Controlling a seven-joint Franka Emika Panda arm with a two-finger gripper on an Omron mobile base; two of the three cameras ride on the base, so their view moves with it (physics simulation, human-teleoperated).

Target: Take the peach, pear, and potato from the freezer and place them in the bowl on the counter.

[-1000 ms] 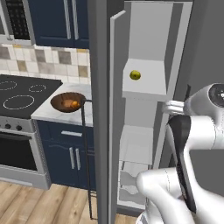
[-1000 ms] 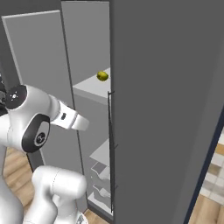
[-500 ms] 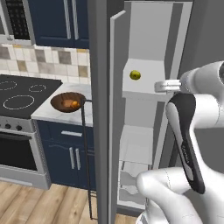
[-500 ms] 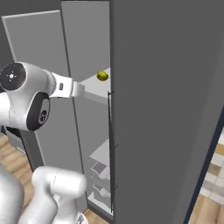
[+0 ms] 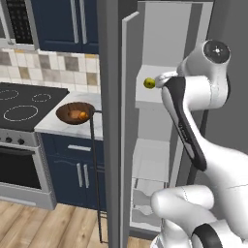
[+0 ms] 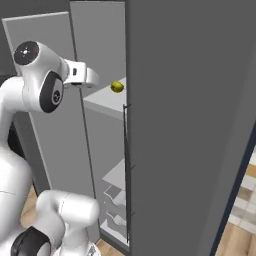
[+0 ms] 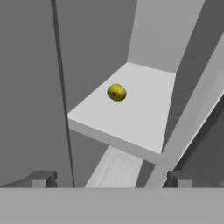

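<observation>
In the left base view we are seeing the pear (image 5: 149, 83) sitting on a white freezer (image 5: 160, 145) shelf, with the bowl (image 5: 75, 113) at nine o'clock of it on the counter (image 5: 65, 127). In the right base view the pear is resting just beyond the arm's hand. In the hand view the gripper (image 7: 109, 178) is gaping fully, holding nothing (tips at six o'clock); the pear, yellow-green and glossy, is lying at twelve o'clock of it.

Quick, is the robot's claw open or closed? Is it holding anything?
Claw: open and empty, aimed at the pear on the freezer shelf, not touching it.
</observation>
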